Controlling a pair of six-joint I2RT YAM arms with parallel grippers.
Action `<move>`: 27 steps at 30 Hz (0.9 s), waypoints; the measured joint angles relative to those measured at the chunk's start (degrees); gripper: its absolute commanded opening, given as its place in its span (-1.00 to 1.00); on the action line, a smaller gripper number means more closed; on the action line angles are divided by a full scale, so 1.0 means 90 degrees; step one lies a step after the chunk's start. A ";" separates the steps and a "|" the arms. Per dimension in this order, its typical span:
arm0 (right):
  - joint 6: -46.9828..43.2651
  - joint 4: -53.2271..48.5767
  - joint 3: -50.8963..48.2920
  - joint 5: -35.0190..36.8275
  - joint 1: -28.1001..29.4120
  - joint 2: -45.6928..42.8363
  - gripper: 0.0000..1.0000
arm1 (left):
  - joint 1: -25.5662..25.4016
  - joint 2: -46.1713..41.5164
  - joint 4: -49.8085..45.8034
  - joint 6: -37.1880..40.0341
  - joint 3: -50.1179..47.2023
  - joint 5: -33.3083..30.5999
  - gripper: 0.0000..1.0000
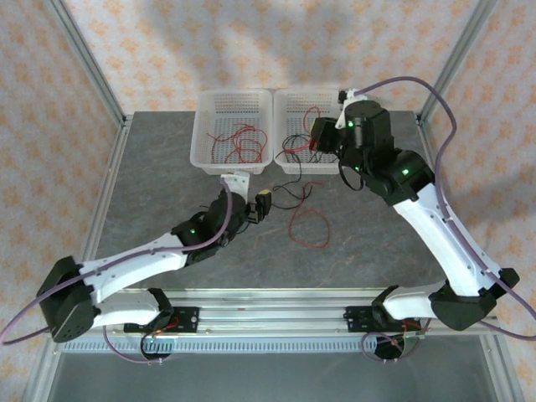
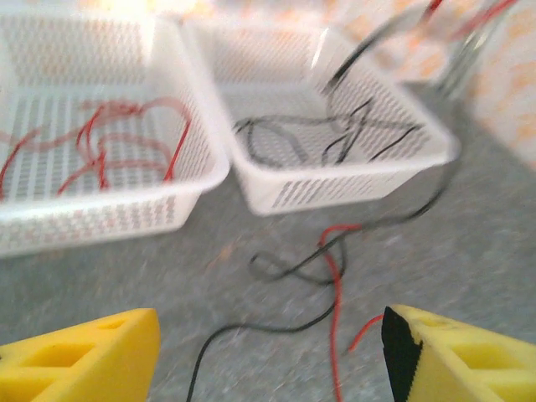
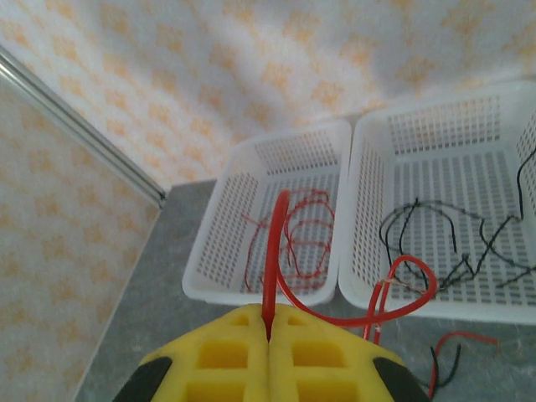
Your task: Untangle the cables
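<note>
My right gripper [image 3: 270,333] is shut on a red cable [image 3: 273,251] that rises from the jaws and loops off to the right. In the top view this gripper [image 1: 322,134] hangs over the right basket [image 1: 280,126]. My left gripper [image 2: 268,360] stands open well above the table. A black cable [image 2: 276,327] and a red cable [image 2: 337,285] lie crossed on the grey surface between its yellow fingers [image 2: 92,360], touching neither. From above, the left gripper [image 1: 260,205] sits beside a red loop [image 1: 308,226] and a black strand [image 1: 289,194].
Two white mesh baskets stand side by side at the back. The left basket [image 1: 201,138] holds red cables [image 1: 239,144]. Black cables [image 1: 295,144] lie in the right one, with one strand trailing over its front rim [image 2: 352,188] onto the table.
</note>
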 measured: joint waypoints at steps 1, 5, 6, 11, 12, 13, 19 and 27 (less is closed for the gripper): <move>0.0005 -0.0022 -0.0114 -0.0061 0.0000 0.0007 -1.00 | -0.0017 -0.0168 0.0005 0.0236 0.0032 0.0080 0.54; 0.0075 -0.0053 -0.0447 -0.0248 0.0000 0.0007 -1.00 | -0.0029 -0.0372 0.0007 0.1112 0.0231 0.0338 0.60; 0.0104 -0.0053 -0.0515 -0.0313 0.0000 0.0007 -1.00 | -0.0029 -0.0352 0.0032 0.1355 0.0287 0.0391 0.62; 0.0182 -0.0051 -0.0634 -0.0495 0.0000 0.0007 -1.00 | -0.0029 -0.0187 0.0816 0.2868 0.0175 0.0845 0.84; 0.0194 -0.0049 -0.0639 -0.0522 0.0000 0.0007 -1.00 | -0.0029 -0.0185 0.1178 0.3196 0.0000 0.0930 0.93; 0.0197 -0.0049 -0.0651 -0.0546 0.0000 0.0007 -1.00 | -0.0029 -0.0187 0.1613 0.3541 -0.0236 0.1022 0.98; 0.0219 -0.0046 -0.0702 -0.0663 0.0000 0.0007 -1.00 | 0.0163 0.0219 0.3201 0.4952 -0.0903 0.1491 0.99; 0.0267 0.0002 -0.0959 -0.0784 0.0000 0.0000 -1.00 | 0.0551 0.0986 0.3733 0.5603 -0.0126 0.1834 0.95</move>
